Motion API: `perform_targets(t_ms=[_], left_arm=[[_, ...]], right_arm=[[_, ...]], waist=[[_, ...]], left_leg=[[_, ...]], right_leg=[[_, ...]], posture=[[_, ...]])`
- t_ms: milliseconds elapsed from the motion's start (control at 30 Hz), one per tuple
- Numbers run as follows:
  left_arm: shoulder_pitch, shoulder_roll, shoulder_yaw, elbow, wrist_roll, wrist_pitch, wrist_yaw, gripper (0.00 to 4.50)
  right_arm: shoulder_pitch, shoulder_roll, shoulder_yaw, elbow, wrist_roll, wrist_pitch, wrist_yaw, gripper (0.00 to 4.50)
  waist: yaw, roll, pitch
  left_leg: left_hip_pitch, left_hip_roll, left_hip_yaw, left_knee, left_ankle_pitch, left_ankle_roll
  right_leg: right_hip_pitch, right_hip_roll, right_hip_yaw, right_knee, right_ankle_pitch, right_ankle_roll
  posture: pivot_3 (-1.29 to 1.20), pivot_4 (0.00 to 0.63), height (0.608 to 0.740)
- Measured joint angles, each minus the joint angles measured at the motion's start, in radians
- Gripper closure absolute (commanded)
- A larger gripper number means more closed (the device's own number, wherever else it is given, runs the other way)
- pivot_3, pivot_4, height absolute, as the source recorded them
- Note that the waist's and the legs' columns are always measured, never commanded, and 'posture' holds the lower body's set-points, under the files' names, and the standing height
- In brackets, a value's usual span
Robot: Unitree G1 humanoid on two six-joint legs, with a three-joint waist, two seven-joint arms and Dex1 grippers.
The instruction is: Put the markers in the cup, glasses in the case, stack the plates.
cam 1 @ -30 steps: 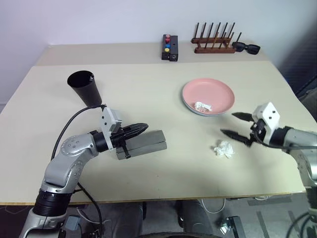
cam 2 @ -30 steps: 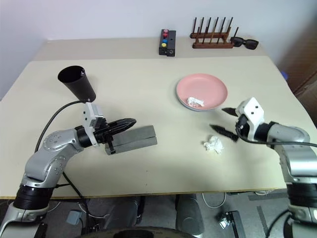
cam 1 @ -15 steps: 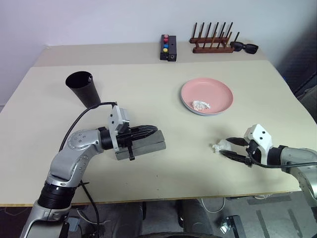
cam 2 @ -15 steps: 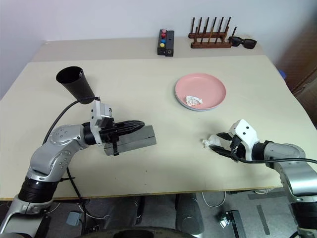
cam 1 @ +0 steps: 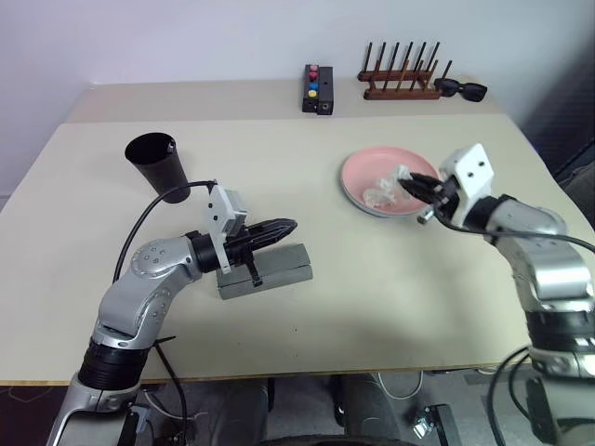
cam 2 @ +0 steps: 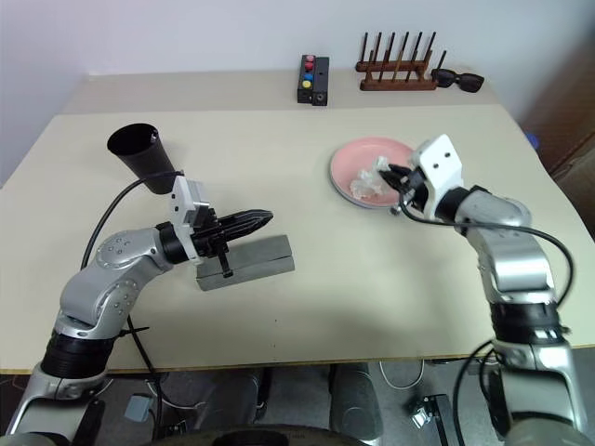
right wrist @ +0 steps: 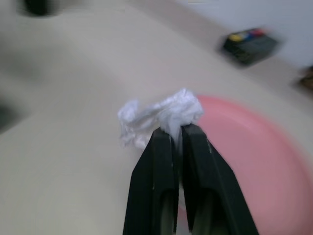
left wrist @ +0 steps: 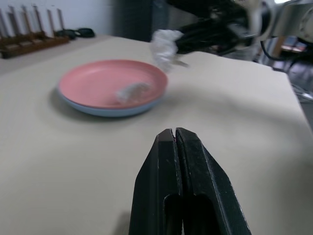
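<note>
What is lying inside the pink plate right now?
One crumpled white paper wad lies in the pink plate. The right gripper holds a second wad over its rim, hiding part of the plate.

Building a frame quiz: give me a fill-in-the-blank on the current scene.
1. The right end effector is shut on a crumpled ____.
2. The pink plate sits stacked on a light ____ plate.
3. The left end effector, shut, hovers above the closed grey ____.

Missing: paper wad; blue; case
</note>
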Motion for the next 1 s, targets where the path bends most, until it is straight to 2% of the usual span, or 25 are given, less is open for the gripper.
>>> perform_targets(t_ms=[100, 133, 200, 367, 533, 633, 800, 1000], left_arm=[[0.013, 0.000, 0.011, 0.004, 0.015, -0.010, 0.018, 4.50], [0.025, 0.000, 0.015, 0.004, 0.021, -0.022, 0.022, 4.50], [0.047, 0.000, 0.028, 0.004, 0.029, -0.035, 0.028, 4.50], [0.119, 0.002, 0.049, 0.000, 0.039, -0.063, 0.043, 4.50], [0.151, 0.030, 0.107, 0.003, 0.050, -0.097, 0.052, 4.50], [0.180, 0.070, 0.171, 0.008, 0.056, -0.120, 0.054, 4.50], [0.299, 0.140, 0.360, 0.042, 0.045, -0.137, 0.051, 4.50], [0.480, 0.168, 0.529, 0.066, 0.043, -0.163, 0.047, 4.50]], right_arm=[[-0.042, 0.052, 0.039, 0.182, -0.069, -0.086, -0.055, 4.46], [-0.060, 0.064, 0.049, 0.262, -0.086, -0.121, -0.068, 4.16], [-0.077, 0.066, 0.052, 0.366, -0.107, -0.174, -0.080, 3.45], [-0.110, 0.052, 0.041, 0.459, -0.110, -0.272, -0.073, 1.00], [-0.102, -0.008, 0.014, 0.453, -0.105, -0.335, -0.015, 1.00], [-0.057, -0.054, -0.024, 0.404, -0.056, -0.352, 0.074, 1.00], [0.109, -0.158, -0.121, 0.271, 0.102, -0.291, 0.288, 1.00], [0.258, -0.225, -0.208, 0.224, 0.180, -0.208, 0.392, 1.00]], waist=[[-0.006, 0.000, 0.000], [-0.007, 0.000, 0.000], [-0.008, 0.001, 0.000], [-0.012, 0.001, 0.000], [-0.008, 0.001, 0.000], [-0.008, 0.001, 0.000], [-0.011, 0.001, 0.001], [-0.010, 0.001, 0.001]], left_leg=[[0.000, 0.000, 0.000, -0.001, 0.000, 0.000], [0.000, 0.000, 0.001, -0.001, 0.000, 0.000], [0.000, 0.000, 0.001, -0.001, 0.000, 0.000], [0.000, 0.000, 0.001, -0.001, 0.000, 0.000], [0.000, 0.000, 0.001, -0.001, 0.000, 0.000], [0.000, 0.000, 0.001, -0.001, 0.000, 0.000], [0.000, 0.001, 0.001, -0.002, 0.000, 0.001], [0.001, 0.001, 0.001, 0.000, -0.001, 0.000]], right_leg=[[-0.001, 0.000, 0.000, -0.001, 0.000, 0.001], [-0.001, 0.000, 0.000, -0.001, 0.001, 0.001], [-0.001, 0.000, 0.000, 0.000, 0.001, 0.001], [-0.001, 0.000, 0.000, 0.001, 0.001, 0.001], [-0.001, 0.000, 0.000, 0.000, 0.001, 0.001], [-0.001, 0.000, 0.000, 0.000, 0.000, 0.001], [-0.001, 0.000, 0.000, 0.000, 0.000, 0.000], [0.000, 0.000, 0.000, 0.000, -0.001, 0.000]], posture=[[0.00, 0.150, 0.734], [0.00, 0.150, 0.734], [0.00, 0.150, 0.734], [0.00, 0.150, 0.734], [0.00, 0.150, 0.734], [0.00, 0.150, 0.734], [0.00, 0.150, 0.734], [0.00, 0.150, 0.734]])
